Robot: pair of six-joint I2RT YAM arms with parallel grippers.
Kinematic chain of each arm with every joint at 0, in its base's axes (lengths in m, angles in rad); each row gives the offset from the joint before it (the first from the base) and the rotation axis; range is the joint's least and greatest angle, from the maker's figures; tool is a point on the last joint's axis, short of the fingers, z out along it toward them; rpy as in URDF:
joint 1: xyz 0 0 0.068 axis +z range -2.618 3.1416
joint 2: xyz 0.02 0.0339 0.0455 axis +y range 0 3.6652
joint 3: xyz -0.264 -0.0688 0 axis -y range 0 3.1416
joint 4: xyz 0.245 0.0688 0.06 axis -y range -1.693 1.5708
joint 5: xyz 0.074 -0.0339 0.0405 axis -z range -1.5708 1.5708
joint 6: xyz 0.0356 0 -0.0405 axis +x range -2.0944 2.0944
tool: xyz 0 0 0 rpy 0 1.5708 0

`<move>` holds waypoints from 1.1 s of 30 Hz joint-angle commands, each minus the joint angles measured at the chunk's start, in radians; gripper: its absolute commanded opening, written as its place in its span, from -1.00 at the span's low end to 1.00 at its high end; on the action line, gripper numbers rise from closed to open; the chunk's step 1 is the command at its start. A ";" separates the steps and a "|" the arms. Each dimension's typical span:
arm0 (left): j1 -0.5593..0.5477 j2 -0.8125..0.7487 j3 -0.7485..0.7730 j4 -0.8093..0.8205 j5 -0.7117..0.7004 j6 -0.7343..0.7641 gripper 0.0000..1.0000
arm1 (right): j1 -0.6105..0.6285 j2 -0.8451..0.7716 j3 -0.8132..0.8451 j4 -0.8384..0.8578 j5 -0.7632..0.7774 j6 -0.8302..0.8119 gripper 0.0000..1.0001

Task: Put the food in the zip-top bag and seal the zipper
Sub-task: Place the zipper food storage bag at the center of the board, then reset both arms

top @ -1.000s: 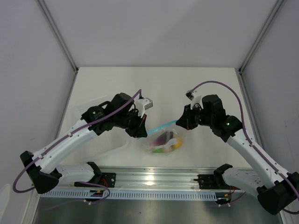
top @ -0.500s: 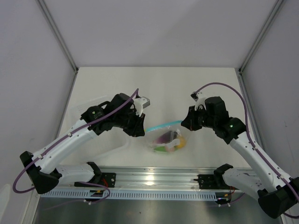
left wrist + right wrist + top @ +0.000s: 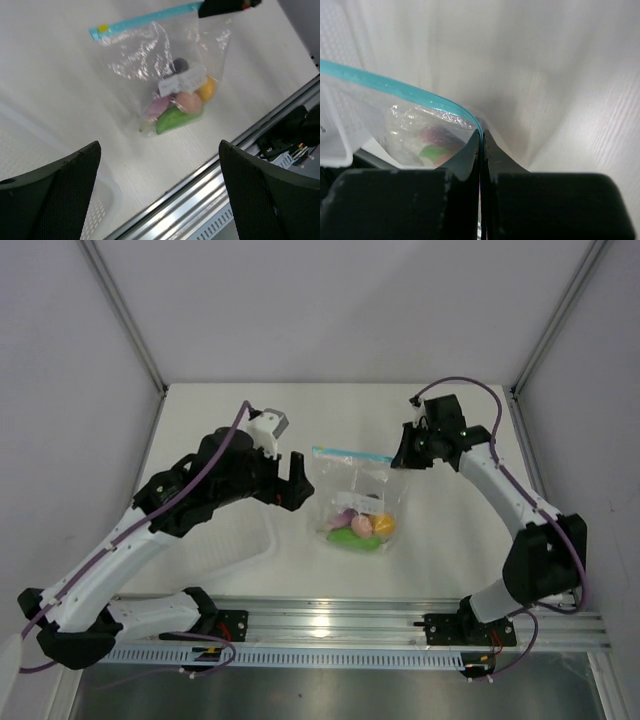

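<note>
The clear zip-top bag (image 3: 356,490) is at the table's middle, its light blue zipper (image 3: 350,454) along the far edge. The food sits bunched at its near end: a green piece (image 3: 352,537), a pink one (image 3: 361,526), a yellow one (image 3: 384,525) and a purple one (image 3: 343,518). My right gripper (image 3: 398,457) is shut on the zipper's right end; its wrist view shows the teal zipper (image 3: 395,85) pinched between the jaws. My left gripper (image 3: 293,480) stands wide open left of the bag, touching nothing. Its view shows the bag (image 3: 165,65) and food (image 3: 175,117) beyond the fingers (image 3: 55,195).
A white perforated basket (image 3: 232,540) lies under the left arm, also at the lower left of the left wrist view as the basket (image 3: 102,207). The metal rail (image 3: 330,620) runs along the near edge. Grey walls close in the table on three sides.
My left gripper opened, let go of the zipper's left end and drew back to the left. The right gripper carried the bag toward the far side; the food slid to the bag's near end.
</note>
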 commanded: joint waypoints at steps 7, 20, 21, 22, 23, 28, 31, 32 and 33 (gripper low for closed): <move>0.005 -0.246 -0.210 0.216 0.109 -0.096 0.99 | -0.157 0.407 0.400 -0.050 0.077 -0.025 -0.87; 0.005 -0.508 -0.510 0.299 0.028 -0.279 0.99 | -0.124 0.374 0.328 -0.001 0.197 -0.028 0.99; 0.007 -0.519 -0.512 0.299 0.008 -0.300 0.99 | -0.111 0.306 0.297 0.002 0.209 -0.025 0.99; 0.005 -0.530 -0.521 0.300 -0.002 -0.309 0.99 | -0.097 0.269 0.262 0.007 0.224 -0.022 0.99; 0.007 -0.541 -0.550 0.305 -0.008 -0.317 0.99 | -0.065 0.232 0.199 0.007 0.256 -0.019 0.99; 0.005 -0.588 -0.622 0.320 -0.060 -0.380 0.99 | 0.044 -0.004 0.029 -0.001 0.352 0.042 0.99; 0.007 -0.613 -0.668 0.343 -0.083 -0.395 0.99 | 0.094 -0.109 -0.088 0.013 0.361 0.090 0.98; 0.007 -0.617 -0.679 0.355 -0.091 -0.400 0.99 | 0.105 -0.185 -0.122 0.024 0.360 0.113 0.99; 0.007 -0.625 -0.711 0.361 -0.098 -0.409 0.99 | 0.116 -0.227 -0.154 0.036 0.364 0.124 0.99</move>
